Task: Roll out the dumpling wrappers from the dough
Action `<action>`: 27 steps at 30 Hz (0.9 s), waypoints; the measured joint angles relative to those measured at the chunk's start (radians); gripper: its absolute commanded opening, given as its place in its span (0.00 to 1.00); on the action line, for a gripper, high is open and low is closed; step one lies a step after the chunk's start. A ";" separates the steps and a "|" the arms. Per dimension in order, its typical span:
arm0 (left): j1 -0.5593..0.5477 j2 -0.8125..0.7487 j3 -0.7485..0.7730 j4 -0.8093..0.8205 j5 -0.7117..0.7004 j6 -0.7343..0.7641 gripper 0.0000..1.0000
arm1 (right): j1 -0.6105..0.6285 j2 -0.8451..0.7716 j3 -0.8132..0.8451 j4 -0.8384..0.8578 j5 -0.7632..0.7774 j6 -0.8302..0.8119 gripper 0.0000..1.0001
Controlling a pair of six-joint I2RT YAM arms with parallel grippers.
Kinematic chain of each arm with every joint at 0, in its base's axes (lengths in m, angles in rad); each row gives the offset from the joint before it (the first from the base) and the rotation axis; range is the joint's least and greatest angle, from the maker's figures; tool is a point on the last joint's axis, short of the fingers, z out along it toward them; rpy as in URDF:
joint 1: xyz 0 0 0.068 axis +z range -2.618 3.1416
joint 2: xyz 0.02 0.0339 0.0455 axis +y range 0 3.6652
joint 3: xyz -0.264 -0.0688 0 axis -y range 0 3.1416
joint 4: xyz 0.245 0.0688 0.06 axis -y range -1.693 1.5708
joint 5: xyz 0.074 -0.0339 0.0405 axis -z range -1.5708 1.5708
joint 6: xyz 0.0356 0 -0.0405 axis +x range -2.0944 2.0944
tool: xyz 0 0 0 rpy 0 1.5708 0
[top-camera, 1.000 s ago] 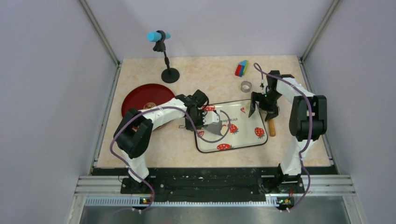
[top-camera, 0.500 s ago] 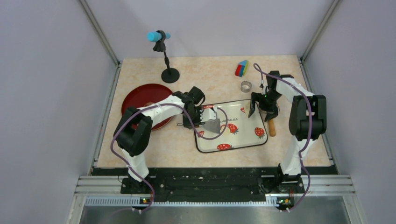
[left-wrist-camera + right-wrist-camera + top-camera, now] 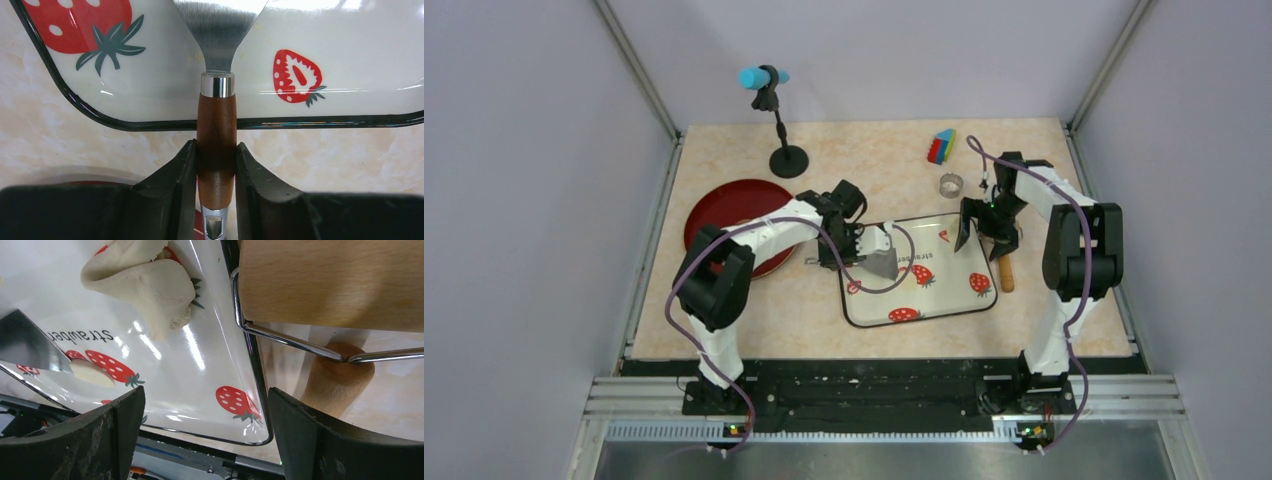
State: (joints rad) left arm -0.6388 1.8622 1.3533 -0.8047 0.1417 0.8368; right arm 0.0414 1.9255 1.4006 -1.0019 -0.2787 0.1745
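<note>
Because the desk (image 3: pixel 754 320) carries a glossy strawberry-printed tray (image 3: pixel 949 268), we expect anything lying on that tray to slide easily when pushed. To its right, on the desk, lies the wooden rolling pin (image 3: pixel 1005 275), stiff and untouched. The right claw (image 3: pixel 204 405) hangs over the tray's right edge with its jaws spread wide and nothing between them.

On the far part of the tray sits the dough (image 3: pixel 145 282), a folded cream lump. We judge it light, soft and tacky: it would dent under any pinch and might cling to the fingers. It seems better pressed with the pin than grabbed.

The left claw (image 3: pixel 216 147) is closed partway on the brown wooden handle of a metal spatula (image 3: pixel 220 30), whose blade reaches over the tray's left side.

Smallest is one of the dumpling wrappers (image 3: pixel 92 374), a thin pale disc lying flat on the tray at the blade's edge. We think it fragile and prone to stretch or tear, so we would slide the blade beneath it rather than pinch its rim.
</note>
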 measured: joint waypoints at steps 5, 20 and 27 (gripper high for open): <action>-0.005 0.000 0.001 0.001 0.007 -0.005 0.00 | 0.000 0.000 0.000 0.000 -0.004 0.000 0.90; -0.016 0.014 0.000 0.023 0.017 -0.005 0.00 | 0.000 0.002 0.000 0.000 -0.016 0.000 0.90; -0.018 -0.001 -0.039 0.066 0.016 0.000 0.00 | 0.000 0.008 0.000 0.000 -0.016 -0.002 0.90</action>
State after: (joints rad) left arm -0.6567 1.8614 1.3140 -0.7391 0.1577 0.8364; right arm 0.0414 1.9331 1.4006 -1.0016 -0.2951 0.1730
